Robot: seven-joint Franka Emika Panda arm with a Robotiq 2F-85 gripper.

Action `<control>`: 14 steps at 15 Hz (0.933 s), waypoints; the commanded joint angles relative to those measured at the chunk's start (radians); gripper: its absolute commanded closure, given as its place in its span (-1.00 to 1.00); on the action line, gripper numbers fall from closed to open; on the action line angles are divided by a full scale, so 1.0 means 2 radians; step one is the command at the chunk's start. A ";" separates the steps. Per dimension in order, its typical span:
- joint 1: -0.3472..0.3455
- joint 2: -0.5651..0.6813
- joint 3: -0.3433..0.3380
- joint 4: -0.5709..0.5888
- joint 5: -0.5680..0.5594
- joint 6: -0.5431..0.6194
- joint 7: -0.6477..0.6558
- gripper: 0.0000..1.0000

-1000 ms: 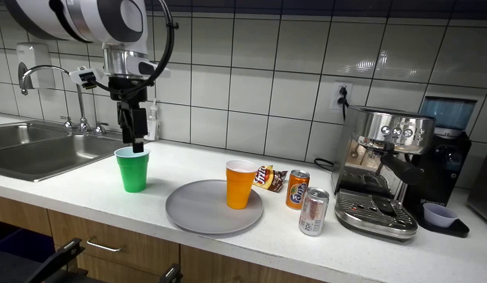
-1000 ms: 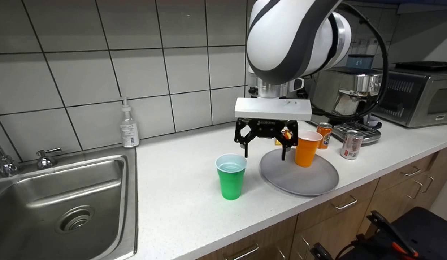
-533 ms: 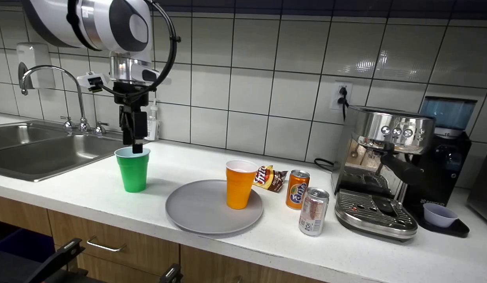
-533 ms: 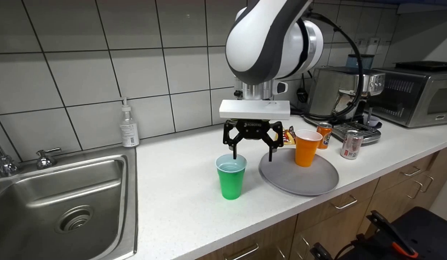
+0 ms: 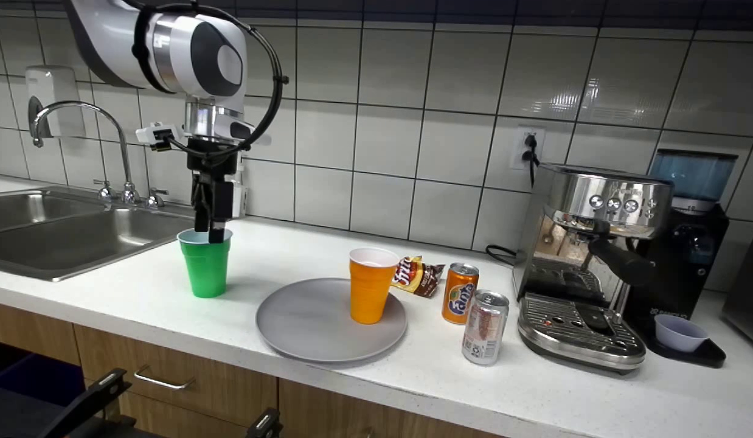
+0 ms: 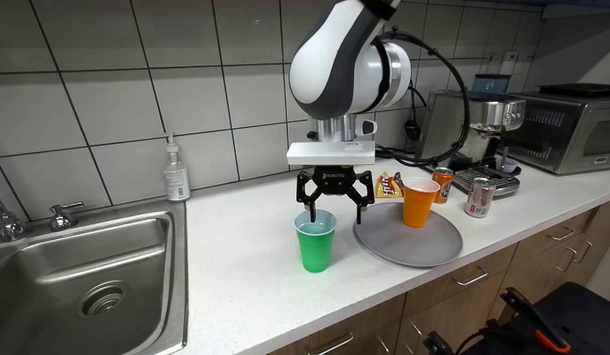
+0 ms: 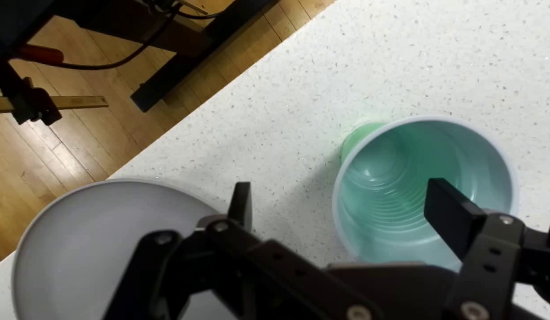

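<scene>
My gripper (image 6: 336, 218) hangs pointing down with its jaws spread wide and nothing between them. Beneath it a green cup (image 6: 316, 254) with a pale inside stands upright on the white counter. In the wrist view, one fingertip (image 7: 452, 218) overlaps the mouth of the green cup (image 7: 381, 155), while the opposite finger (image 7: 241, 204) is outside it, over the counter beside the plate. Whether the fingertip dips below the rim I cannot tell. A grey plate (image 5: 309, 322) lies beside the cup, bearing an upright orange cup (image 5: 369, 295), in both exterior views.
Beyond the plate are a snack bag (image 5: 418, 277), an orange Fanta can (image 5: 460, 293) and a silver can (image 5: 486, 328). A coffee machine (image 5: 586, 267) stands further along. The sink (image 6: 174, 276) and a soap bottle (image 6: 176, 177) lie on the opposite side. Tiled wall runs behind.
The open gripper has shifted sideways, with one finger coming over the green cup's mouth, and has sunk slightly. Cups, plate and cans have stayed put.
</scene>
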 commanded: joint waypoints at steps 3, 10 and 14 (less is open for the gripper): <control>0.008 0.024 -0.014 0.036 0.010 -0.039 -0.008 -1.00; 0.009 0.037 -0.017 0.049 0.014 -0.055 -0.011 -1.00; 0.010 0.045 -0.018 0.054 0.014 -0.062 -0.009 -1.00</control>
